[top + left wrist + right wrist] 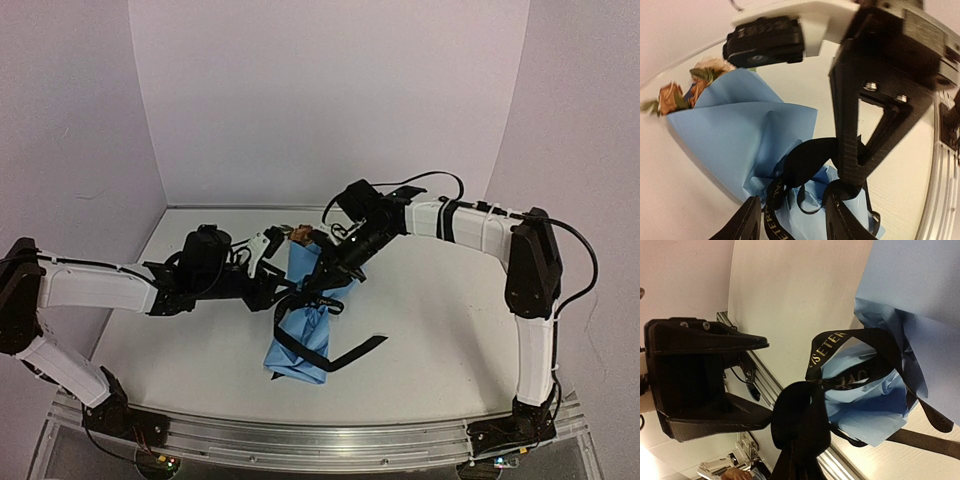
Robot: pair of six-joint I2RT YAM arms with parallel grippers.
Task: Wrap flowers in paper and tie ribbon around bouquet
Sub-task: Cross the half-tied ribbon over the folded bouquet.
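The bouquet (308,335) lies at mid-table between my two arms, its light blue paper (740,130) rolled into a cone that holds the flowers (675,97), cream and orange blooms poking from the wide far end. A black ribbon (826,344) with pale lettering loops the narrow part of the cone. My right gripper (852,175) is clamped on a bunched stretch of that ribbon close above the paper. My left gripper (792,225) stands with fingers parted, astride the ribbon loops and crumpled paper, and I cannot tell whether either finger presses on them. The stems are hidden inside the wrap and the blooms are blurred in the left wrist view. In the right wrist view my own right fingertips are lost behind the dark wad of ribbon at the bottom edge. One ribbon tail runs flat across the table (440,330) to the right of the cone. The cone's narrow end lies short of the aluminium rail (320,440) at the near edge. Bare tabletop spreads to the right and toward the back wall (330,100), with less room on the left beside my left arm.
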